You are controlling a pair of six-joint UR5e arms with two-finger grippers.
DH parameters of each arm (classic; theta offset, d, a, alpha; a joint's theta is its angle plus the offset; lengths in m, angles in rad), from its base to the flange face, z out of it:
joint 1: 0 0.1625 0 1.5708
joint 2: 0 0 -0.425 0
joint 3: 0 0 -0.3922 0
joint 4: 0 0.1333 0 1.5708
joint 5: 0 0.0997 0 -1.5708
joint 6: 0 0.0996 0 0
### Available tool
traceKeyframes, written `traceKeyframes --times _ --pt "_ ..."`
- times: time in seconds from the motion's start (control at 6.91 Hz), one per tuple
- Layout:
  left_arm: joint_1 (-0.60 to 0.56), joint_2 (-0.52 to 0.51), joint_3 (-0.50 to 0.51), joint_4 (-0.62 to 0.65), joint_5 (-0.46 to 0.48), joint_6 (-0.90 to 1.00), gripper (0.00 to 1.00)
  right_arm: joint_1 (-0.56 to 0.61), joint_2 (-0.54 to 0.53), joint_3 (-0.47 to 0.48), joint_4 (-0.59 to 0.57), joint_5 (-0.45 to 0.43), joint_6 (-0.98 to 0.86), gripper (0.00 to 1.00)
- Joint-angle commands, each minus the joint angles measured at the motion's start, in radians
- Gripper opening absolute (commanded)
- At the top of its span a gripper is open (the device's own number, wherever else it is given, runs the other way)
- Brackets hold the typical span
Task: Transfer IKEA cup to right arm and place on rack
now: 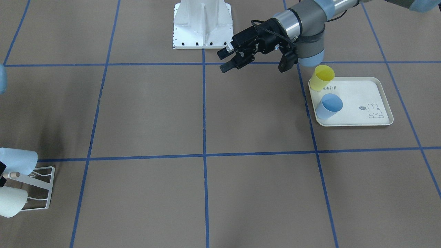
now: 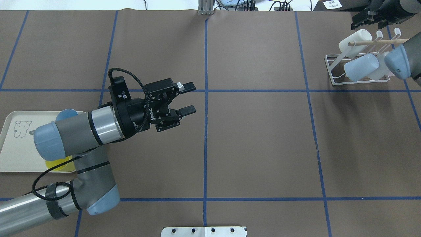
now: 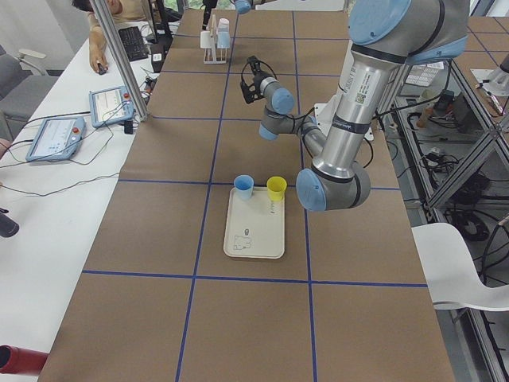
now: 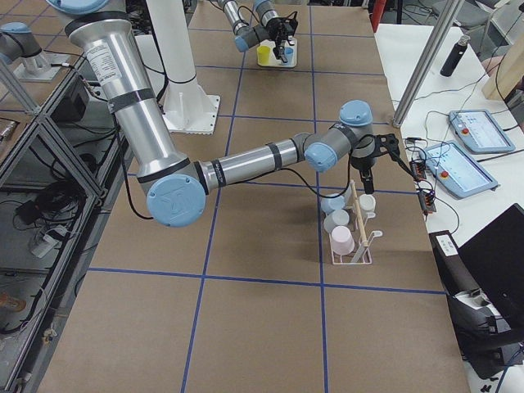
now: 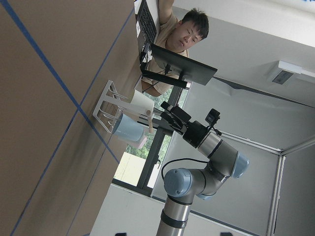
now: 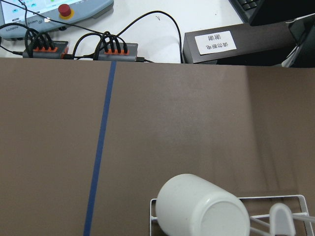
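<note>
Overhead exterior, pale blue cup (image 2: 360, 67) sideways on white wire rack (image 2: 329, 70)

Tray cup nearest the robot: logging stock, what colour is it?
Yellow cup; exterior front-facing view shows it best.

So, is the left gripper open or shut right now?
Open. The left gripper has its two fingers clearly apart, with nothing held between them.

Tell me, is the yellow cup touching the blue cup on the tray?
Apart. The exterior left view shows the yellow cup and the blue cup standing side by side on the tray with a clear gap between them.
</note>
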Motion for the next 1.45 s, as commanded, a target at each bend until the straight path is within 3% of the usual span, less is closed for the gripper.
traceKeyframes --times 0.0,0.14,0.29,0.58,0.87,1.3 --pt "-0.274 0.160 -0.089 0.139 -0.410 0.135 0.91 -0.039 -0.026 0.071 0.001 -0.001 0.116 1.00" --pt "-0.371 0.227 -0.088 0.186 -0.567 0.293 0.90 -0.053 -0.042 0.108 0.001 -0.001 0.156 1.00" --pt "-0.370 0.298 -0.089 0.233 -0.599 0.449 0.90 -0.058 -0.065 0.137 0.001 -0.001 0.157 1.00" --pt "-0.333 0.374 -0.105 0.443 -0.616 0.677 0.88 -0.075 -0.068 0.139 0.001 -0.002 0.158 1.00" --pt "-0.326 0.555 -0.117 0.476 -0.615 0.844 0.88 -0.082 -0.068 0.142 0.001 -0.002 0.169 1.00" --pt "-0.214 0.574 -0.239 0.775 -0.544 0.856 0.87 -0.091 -0.080 0.159 0.003 -0.004 0.197 1.00"
